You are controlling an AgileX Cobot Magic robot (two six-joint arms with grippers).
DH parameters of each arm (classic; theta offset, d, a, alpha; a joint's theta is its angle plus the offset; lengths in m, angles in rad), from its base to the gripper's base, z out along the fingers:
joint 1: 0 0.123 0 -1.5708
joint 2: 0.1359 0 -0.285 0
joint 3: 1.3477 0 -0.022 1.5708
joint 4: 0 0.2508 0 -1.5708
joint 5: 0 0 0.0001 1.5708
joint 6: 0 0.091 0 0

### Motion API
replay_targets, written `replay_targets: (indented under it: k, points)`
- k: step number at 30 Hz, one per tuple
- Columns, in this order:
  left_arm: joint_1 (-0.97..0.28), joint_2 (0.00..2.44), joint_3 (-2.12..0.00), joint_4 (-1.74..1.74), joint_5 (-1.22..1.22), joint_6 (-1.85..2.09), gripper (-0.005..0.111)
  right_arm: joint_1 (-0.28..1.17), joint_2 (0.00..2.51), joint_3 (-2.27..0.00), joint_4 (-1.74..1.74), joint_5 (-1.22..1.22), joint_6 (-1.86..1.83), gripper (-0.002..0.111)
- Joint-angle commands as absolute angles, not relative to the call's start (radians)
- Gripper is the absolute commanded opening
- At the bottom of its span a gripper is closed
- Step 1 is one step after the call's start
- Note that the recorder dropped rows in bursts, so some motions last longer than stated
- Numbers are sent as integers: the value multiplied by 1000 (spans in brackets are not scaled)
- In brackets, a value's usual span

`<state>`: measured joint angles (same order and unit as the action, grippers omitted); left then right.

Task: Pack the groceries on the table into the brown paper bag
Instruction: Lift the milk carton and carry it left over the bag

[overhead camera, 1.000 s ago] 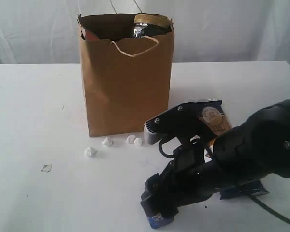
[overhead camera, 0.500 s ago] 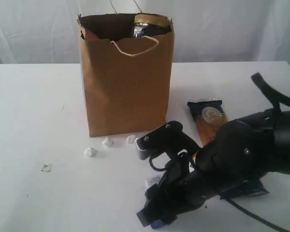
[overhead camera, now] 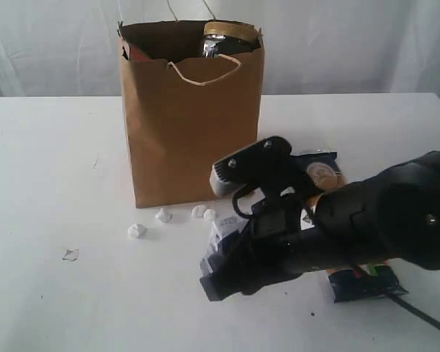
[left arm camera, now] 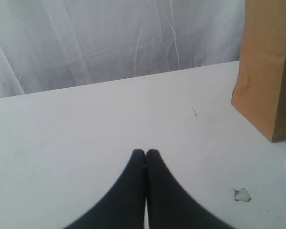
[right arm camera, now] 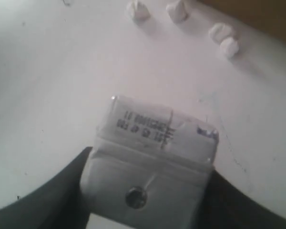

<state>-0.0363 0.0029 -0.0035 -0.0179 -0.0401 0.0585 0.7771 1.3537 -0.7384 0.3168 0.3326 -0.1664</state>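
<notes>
The brown paper bag (overhead camera: 191, 132) stands upright at the back middle of the table (overhead camera: 51, 161), and a gold-lidded jar (overhead camera: 224, 33) shows at its rim. My right gripper (overhead camera: 221, 253) is shut on the small white-blue carton (overhead camera: 224, 229) just in front of the bag. In the right wrist view the carton (right arm camera: 157, 138) sits squeezed between the two fingers of the right gripper (right arm camera: 150, 167). The spaghetti packet (overhead camera: 324, 174) lies to the right of the bag, mostly hidden behind my right arm. My left gripper (left arm camera: 146, 152) is shut and empty over bare table, left of the bag (left arm camera: 269, 62).
Small white crumpled scraps (overhead camera: 137, 231) (overhead camera: 163, 215) (overhead camera: 204, 213) lie along the bag's front foot. A flat pale scrap (overhead camera: 71, 254) rests further left. White curtains close the back. The same scraps (right arm camera: 224, 38) show beyond the carton.
The right gripper has closed on the carton and risen with it from the front edge toward the bag. The left gripper has not moved.
</notes>
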Motion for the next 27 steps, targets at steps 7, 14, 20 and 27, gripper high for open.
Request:
replay_targets:
  k: [7,14,20,27]
  points:
    - [-34,0,0,-26,-51,57,0,699,1061,-755,285,79,-272,0]
    - [-34,0,0,-26,-51,57,0,573,1069,-825,283,-155,-313,0]
    - [-34,0,0,-26,-51,57,0,533,1198,-945,275,-254,-311,0]
    - [-34,0,0,-26,-51,57,0,533,1362,-1067,261,-310,-300,0]
